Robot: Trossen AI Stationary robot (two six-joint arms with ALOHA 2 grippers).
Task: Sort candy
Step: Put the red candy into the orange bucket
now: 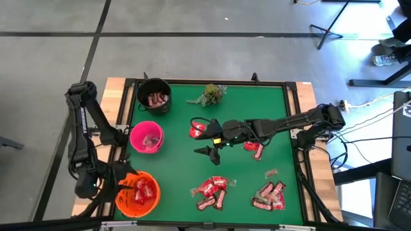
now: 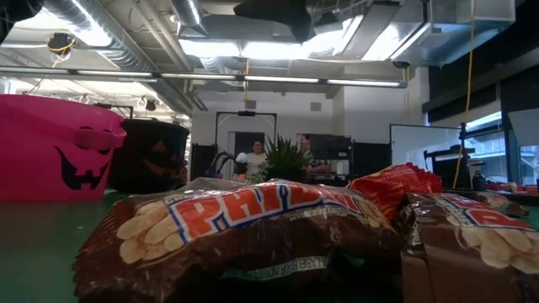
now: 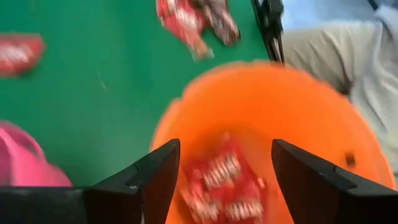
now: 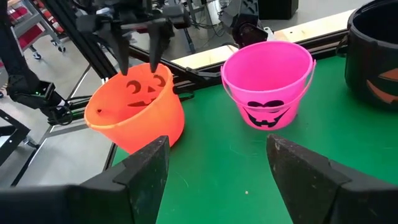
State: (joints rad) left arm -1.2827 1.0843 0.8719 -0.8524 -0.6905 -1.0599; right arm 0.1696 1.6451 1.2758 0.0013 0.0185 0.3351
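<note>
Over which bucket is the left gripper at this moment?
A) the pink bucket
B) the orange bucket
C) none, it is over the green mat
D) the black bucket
B: the left wrist view looks down at a slant past the left gripper, its fingers apart, into the orange bucket, where red candy packets lie; the right wrist view also shows that gripper hanging over the orange bucket's rim.
</note>
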